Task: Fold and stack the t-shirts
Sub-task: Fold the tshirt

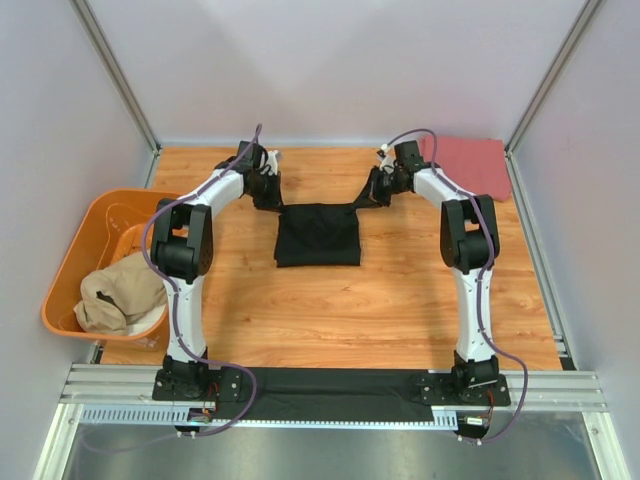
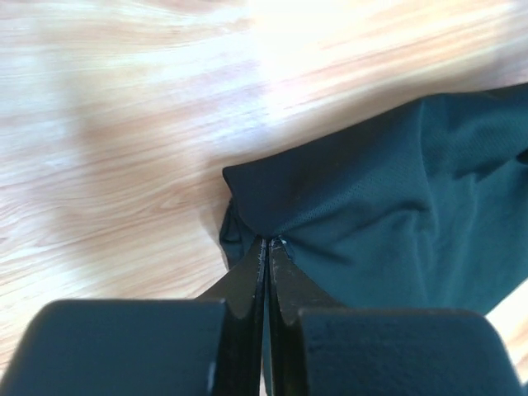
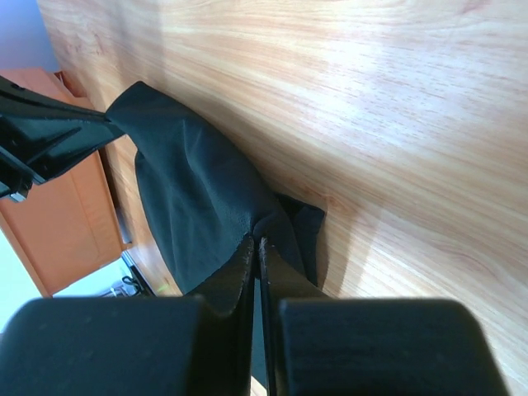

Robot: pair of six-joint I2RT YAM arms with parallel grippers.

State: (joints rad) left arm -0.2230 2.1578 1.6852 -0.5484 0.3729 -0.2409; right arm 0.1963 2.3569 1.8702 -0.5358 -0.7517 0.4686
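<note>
Black t-shirt [image 1: 318, 238]: compact dark rectangle at the centre of the table [image 1: 400, 310]; its far edge runs left to right between the two grippers, and its body lies on their near side. Left gripper [image 2: 266, 243]: jaws closed, pinching the far-left corner. Right gripper [image 3: 256, 241]: jaws closed, pinching the far-right corner; each arm is nearest its own corner.

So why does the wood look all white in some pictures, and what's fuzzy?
Left wrist: light glares off the table, washing its far part white; the grain looks smeary, the shirt crisp, the left tool soft at its near end. Right wrist: a pale glare band on the table, the right tool blurred too. Top: even light, all sharp, faint shadows.
</note>
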